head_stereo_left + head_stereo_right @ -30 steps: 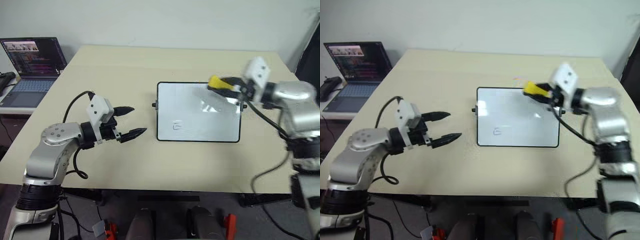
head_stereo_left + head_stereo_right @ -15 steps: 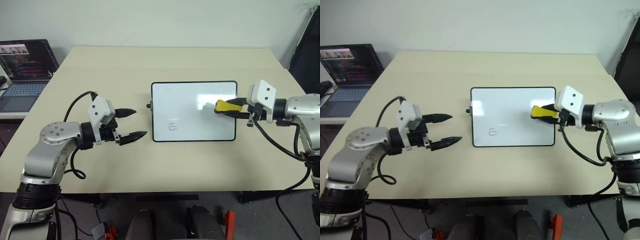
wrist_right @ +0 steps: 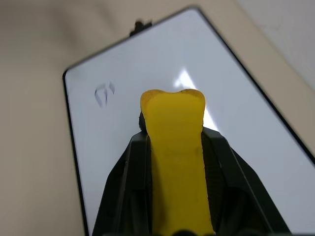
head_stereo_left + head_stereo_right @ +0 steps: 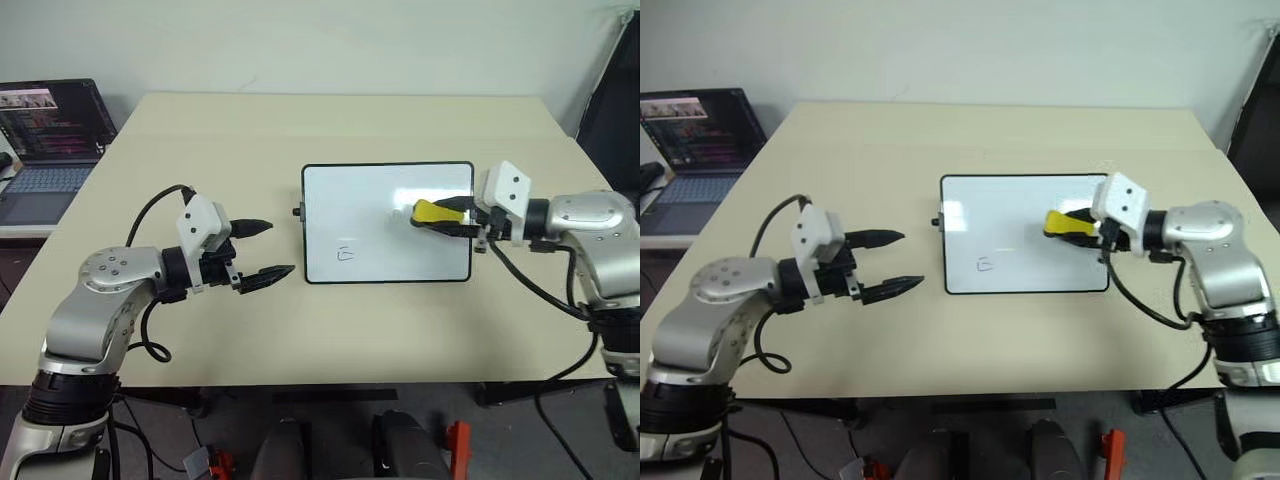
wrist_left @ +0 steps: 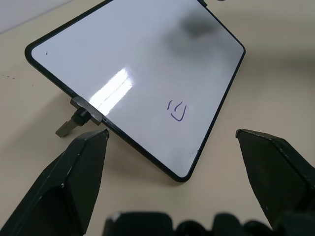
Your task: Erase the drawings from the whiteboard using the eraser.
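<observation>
The whiteboard (image 4: 370, 195) lies flat on the table's middle. One of the drawings, a small box-shaped mark (image 4: 344, 254), sits near its front left corner and also shows in the left wrist view as a dark mark (image 5: 178, 109). My right gripper (image 4: 447, 217) is shut on the yellow eraser (image 4: 430, 213). It holds the eraser over the board's right part, well to the right of the mark. The eraser (image 3: 177, 147) sticks out between the black fingers, pointing toward the mark (image 3: 104, 93). My left gripper (image 4: 280, 247) stands open just left of the board, with nothing in it.
A laptop (image 4: 55, 125) with a lit screen stands on a lower side table at the far left. The tan table (image 4: 200, 130) reaches well beyond the board on all sides. A small black knob (image 4: 298, 211) juts from the board's left edge.
The head camera shifted early on. My right gripper carried the eraser from the board's far right corner toward me, then left over the board. The left gripper stayed put.
</observation>
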### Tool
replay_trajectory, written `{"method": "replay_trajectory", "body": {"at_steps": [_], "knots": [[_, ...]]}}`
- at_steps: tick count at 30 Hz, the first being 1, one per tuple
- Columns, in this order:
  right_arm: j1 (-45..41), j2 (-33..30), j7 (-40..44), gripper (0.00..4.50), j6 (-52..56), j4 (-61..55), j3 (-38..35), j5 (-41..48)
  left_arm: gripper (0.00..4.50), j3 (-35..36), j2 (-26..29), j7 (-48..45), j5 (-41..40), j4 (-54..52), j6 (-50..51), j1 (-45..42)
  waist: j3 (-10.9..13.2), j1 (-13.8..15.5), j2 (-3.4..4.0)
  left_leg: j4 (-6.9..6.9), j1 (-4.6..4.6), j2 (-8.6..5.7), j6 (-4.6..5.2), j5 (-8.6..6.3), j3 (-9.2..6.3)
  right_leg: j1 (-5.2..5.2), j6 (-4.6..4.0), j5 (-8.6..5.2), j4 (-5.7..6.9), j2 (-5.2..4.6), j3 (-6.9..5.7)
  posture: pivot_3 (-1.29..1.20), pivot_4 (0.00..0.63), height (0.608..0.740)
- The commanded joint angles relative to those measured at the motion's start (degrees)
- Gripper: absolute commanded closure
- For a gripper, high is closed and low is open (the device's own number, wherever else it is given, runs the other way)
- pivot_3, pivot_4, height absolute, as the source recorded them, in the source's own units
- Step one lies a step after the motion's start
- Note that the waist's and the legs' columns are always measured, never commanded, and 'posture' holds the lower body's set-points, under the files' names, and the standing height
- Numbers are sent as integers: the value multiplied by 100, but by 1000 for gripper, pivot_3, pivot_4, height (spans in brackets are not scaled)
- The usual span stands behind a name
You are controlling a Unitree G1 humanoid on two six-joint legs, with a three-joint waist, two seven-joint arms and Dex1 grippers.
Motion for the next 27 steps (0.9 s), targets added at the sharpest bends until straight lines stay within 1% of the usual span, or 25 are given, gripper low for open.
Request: {"method": "replay_trajectory", "body": {"at_steps": [1, 3, 5, 10, 14, 18, 20, 22, 27], "knots": [[-153, 710, -557, 3514, -131, -354, 435, -156, 0, 92, -34, 54, -51, -124, -27, 32, -1, -2, 0, -1, 0, 0, 0, 0, -3, 0, 0, 0, 2, 1, -2, 0, 150, 740], [-191, 1035, -765, 3514, -203, -295, 647, -343, 0, 89, -102, 109, -63, -99, -22, 23, 0, 14, 0, 0, -1, 0, -1, 0, -4, -1, 0, 0, 2, 1, -4, 0, 150, 740], [-310, 1172, -936, 3514, -212, -166, 603, -388, 0, 128, -140, 138, -126, -166, 16, 44, 0, 31, 0, 1, -4, -1, -1, 0, -5, -1, 0, 0, 1, 0, -5, 0, 150, 740], [-475, 1208, -1046, 3514, -236, -8, 551, -383, 0, 53, -158, 59, -141, -167, 6, 18, -1, 143, -2, 4, -7, -7, -1, 1, -9, 0, 2, 2, -2, -9, -11, 0, 150, 740], [-566, 1357, -1171, 3514, -315, 229, 860, -679, 0, -15, -222, 54, -81, -90, -87, -25, -2, 139, -2, 4, -7, -7, -1, 1, -10, 0, 1, 2, 0, -8, -13, 0, 150, 740], [-729, 1800, -1495, 3514, -746, 1083, 1389, -1276, 0, -86, -315, 161, -17, -165, -97, 22, -3, 78, -4, 3, -2, -5, -1, 1, -6, 0, 0, 2, 5, -4, -8, 0, 150, 740], [-831, 1914, -1609, 3514, -1075, 1635, 1588, -1569, 0, -109, -352, 205, -2, -231, -84, 69, -3, 66, -4, 3, -1, -4, -1, 1, -6, -1, 0, 2, 7, -3, -8, 0, 150, 740], [-972, 1994, -1686, 3514, -1290, 2089, 1647, -1711, 0, -92, -344, 213, -13, -294, -60, 135, -3, 59, -4, 3, -2, -5, -1, 1, -6, -1, 0, 3, 6, -4, -8, 0, 150, 740], [-1166, 2156, -1688, 3514, -1527, 2799, 1838, -1963, 0, 11, -219, 150, -55, -363, -21, 293, -4, 36, -7, 4, 2, -4, -2, 1, -7, 0, 0, 3, 11, -5, -7, 0, 150, 740]]}}
